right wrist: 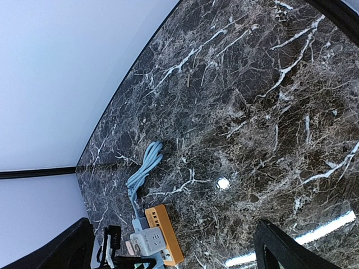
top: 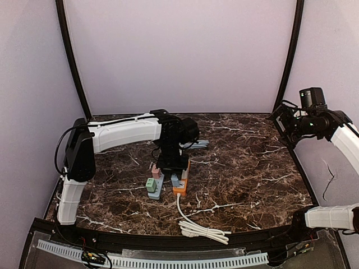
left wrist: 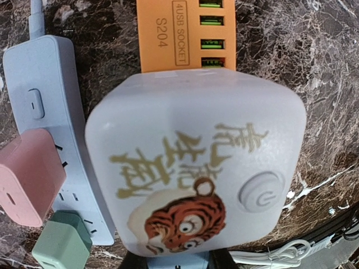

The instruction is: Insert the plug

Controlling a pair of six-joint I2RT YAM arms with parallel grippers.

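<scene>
There is a white cube with a tiger picture, gold characters and a round power button. My left gripper [left wrist: 178,259] is shut on the plug, a small blue charger, and its dark fingers show only at the cube's lower edge. The cube is over the middle of the orange power strip [left wrist: 179,33] and leaves its USB sockets in view; I cannot tell whether they touch. From above, the left gripper [top: 171,159] stands over the orange strip [top: 180,180]. In the right wrist view the cube [right wrist: 147,242] sits by the orange strip [right wrist: 171,241]. My right gripper [top: 289,126] is raised at the far right, open and empty.
A pale blue power strip [left wrist: 47,112] lies left of the orange one, carrying a pink charger [left wrist: 28,174] and a green charger [left wrist: 61,244]. Its coiled blue cable [top: 196,144] lies behind. The white cable [top: 202,228] of the orange strip is bundled near the front edge.
</scene>
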